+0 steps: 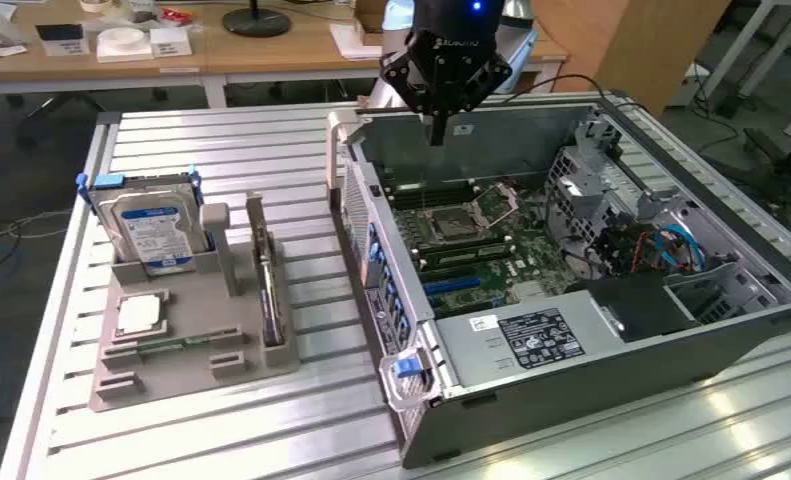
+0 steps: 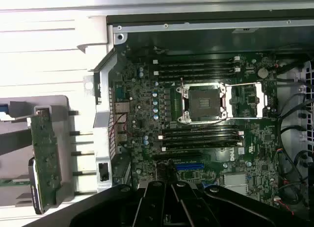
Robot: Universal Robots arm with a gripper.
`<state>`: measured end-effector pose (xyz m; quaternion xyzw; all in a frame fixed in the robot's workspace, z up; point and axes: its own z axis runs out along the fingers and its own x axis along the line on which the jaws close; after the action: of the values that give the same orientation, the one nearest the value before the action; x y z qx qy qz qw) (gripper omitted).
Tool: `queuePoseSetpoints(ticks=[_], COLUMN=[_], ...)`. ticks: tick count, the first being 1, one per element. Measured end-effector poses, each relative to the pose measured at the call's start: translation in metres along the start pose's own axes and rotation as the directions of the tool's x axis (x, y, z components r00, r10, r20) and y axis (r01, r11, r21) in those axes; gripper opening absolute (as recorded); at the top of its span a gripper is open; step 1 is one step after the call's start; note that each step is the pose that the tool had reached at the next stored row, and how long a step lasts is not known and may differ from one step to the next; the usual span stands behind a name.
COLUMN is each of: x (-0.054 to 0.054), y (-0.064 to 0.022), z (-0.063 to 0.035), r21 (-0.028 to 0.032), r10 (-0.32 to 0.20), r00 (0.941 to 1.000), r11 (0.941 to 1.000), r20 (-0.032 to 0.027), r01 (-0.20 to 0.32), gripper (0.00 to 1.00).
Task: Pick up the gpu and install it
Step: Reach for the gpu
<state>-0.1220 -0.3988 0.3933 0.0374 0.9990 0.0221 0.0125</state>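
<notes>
The gpu (image 1: 270, 290) stands on its edge in a slot of the grey parts holder (image 1: 195, 370), left of the computer case in the exterior view. From the wrist view the gpu (image 2: 45, 158) appears as a greenish board with a dark edge in that holder. My gripper (image 1: 438, 135) hangs over the back part of the open case (image 1: 609, 340), well apart from the gpu. Its fingers (image 2: 162, 197) are shut together with nothing between them, above the motherboard (image 2: 142, 114) near a blue slot (image 2: 189, 166).
The holder also carries a blue-labelled hard drive (image 1: 155, 232), a square chip (image 1: 139, 313) and a narrow green stick (image 1: 168, 345). Inside the case lie an open processor socket (image 2: 203, 101), memory slots and cables (image 1: 662, 250). Desks with clutter stand behind the slatted metal table (image 1: 208, 150).
</notes>
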Motion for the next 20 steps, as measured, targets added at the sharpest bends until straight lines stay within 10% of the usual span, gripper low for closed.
queuePoseSetpoints(ticks=[20], x=[0.037], y=[-0.0030], z=[-0.0010], r21=[0.0000], r10=[0.000], r00=[1.0000], r11=[1.0000], r20=[0.0000], r01=[0.000], gripper=[0.11])
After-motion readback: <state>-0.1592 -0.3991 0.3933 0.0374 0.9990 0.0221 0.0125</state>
